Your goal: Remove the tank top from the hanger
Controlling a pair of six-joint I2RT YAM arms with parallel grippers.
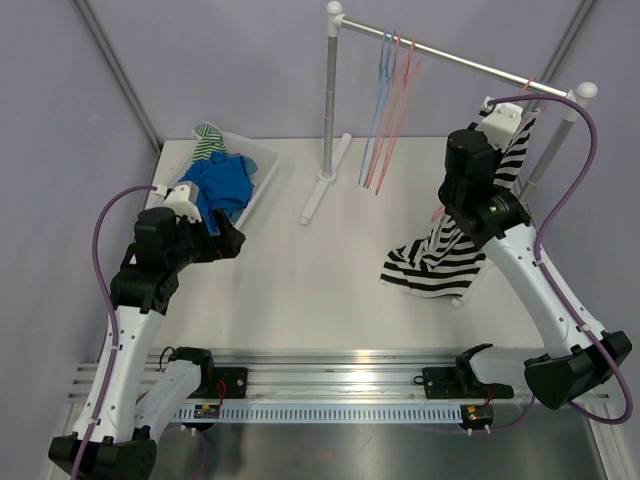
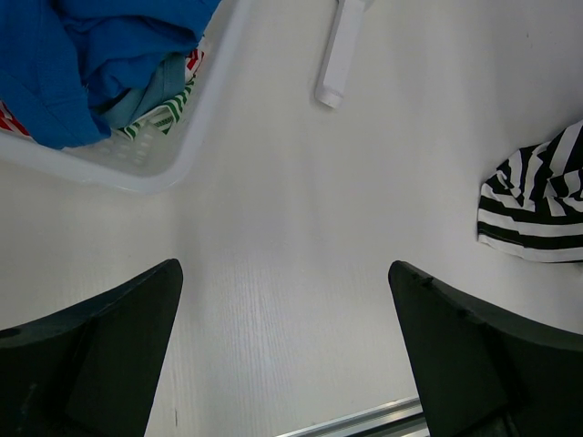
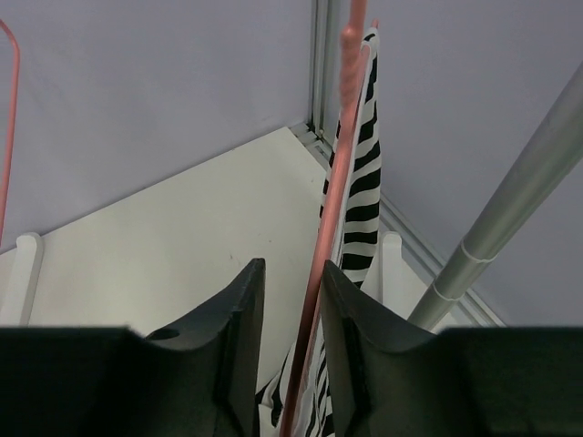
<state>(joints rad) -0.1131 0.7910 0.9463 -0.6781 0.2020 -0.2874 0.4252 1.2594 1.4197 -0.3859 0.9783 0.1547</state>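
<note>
A black-and-white striped tank top (image 1: 430,262) hangs on a pink hanger (image 3: 335,191) from the right end of the rail, its lower part bunched on the table. It also shows at the right edge of the left wrist view (image 2: 537,205). High up by the rail, my right gripper (image 3: 292,266) has its jaws narrowed around the hanger's arm. The hanger lies against the right finger, and a gap shows on the left side. The striped cloth (image 3: 363,182) hangs just behind. My left gripper (image 2: 284,266) stands wide open over bare table, holding nothing.
A white basket (image 1: 262,170) of blue and striped clothes sits at the back left. The clothes rack rail (image 1: 450,55) carries empty blue and pink hangers (image 1: 385,110). Its left foot (image 1: 325,180) rests mid-table, and its right pole (image 3: 519,200) stands close beside my right gripper.
</note>
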